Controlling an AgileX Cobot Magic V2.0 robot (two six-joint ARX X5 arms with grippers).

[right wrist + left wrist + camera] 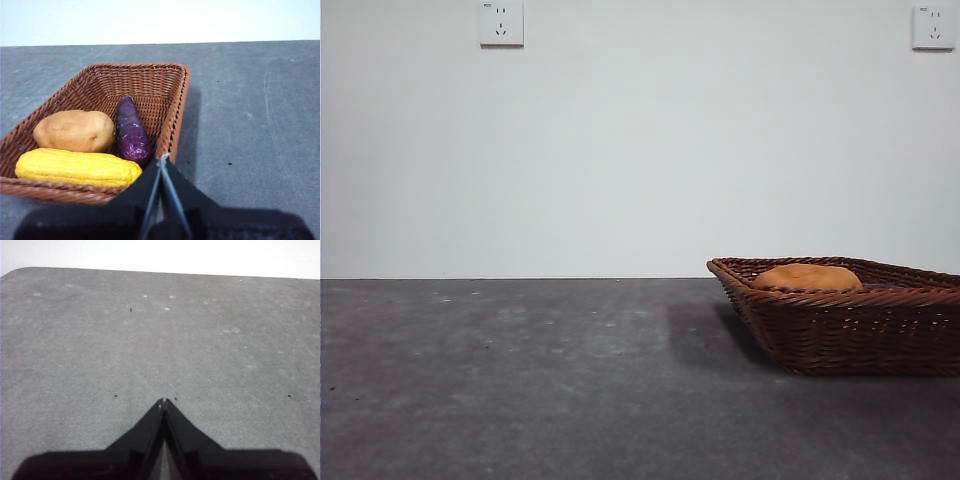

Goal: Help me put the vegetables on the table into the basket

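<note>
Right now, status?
Both grippers shut, empty, left, right. Potato, corn, eggplant in basket. Nothing blocking.

Seeing dark brown woven wicker basket (pixel 170 105), braided rim. Inside it: tan-brown potato (pixel 75 131), glossy dark purple eggplant (pixel 132 134) with green stem tip, bright yellow corn cob (pixel 77 168) with kernel rows. Table (pixel 520 380) dark grey, mottled, pale flecks. My grippers' jaws black. Wall (pixel 620 150) white.

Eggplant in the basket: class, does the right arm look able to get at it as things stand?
Probably yes. The eggplant lies uncovered in the basket beside the potato, just ahead of the right claw, which would need opening.
</note>
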